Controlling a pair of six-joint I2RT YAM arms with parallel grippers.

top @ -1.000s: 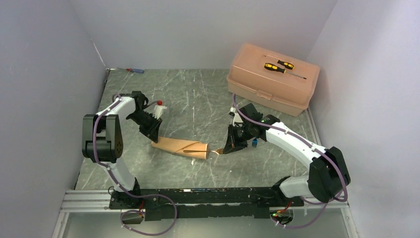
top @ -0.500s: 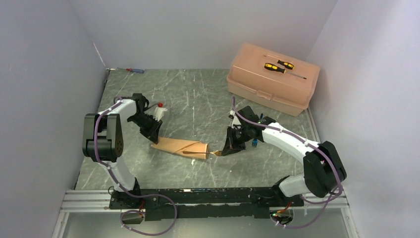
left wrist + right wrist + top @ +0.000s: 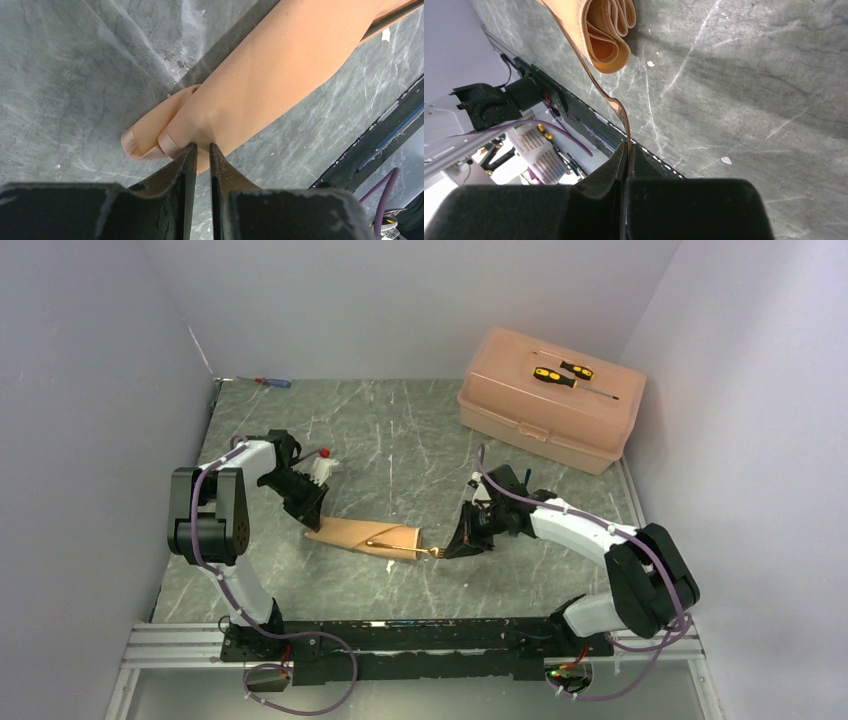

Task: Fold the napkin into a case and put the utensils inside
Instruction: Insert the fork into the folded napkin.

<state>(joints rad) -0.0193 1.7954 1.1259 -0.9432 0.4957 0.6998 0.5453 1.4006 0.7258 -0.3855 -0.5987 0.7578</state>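
The right gripper (image 3: pixel 627 150) had its black fingers pinched together on the end of a slim gold utensil (image 3: pixel 618 106). The utensil ran up and to the left, along the edge of the peach-orange case (image 3: pixel 606 30), whose open end showed looped layers of cloth. The case lay on the grey marbled table (image 3: pixel 734 90), near two white specks (image 3: pixel 650 63). Past the table edge sat a black rail (image 3: pixel 574 107) and a purple cable (image 3: pixel 549 127)

Both arms reach inward, low; left tool (image 3: pixel 201 149) pinched nearly closed, right tool (image 3: pixel 628 150) clamped.
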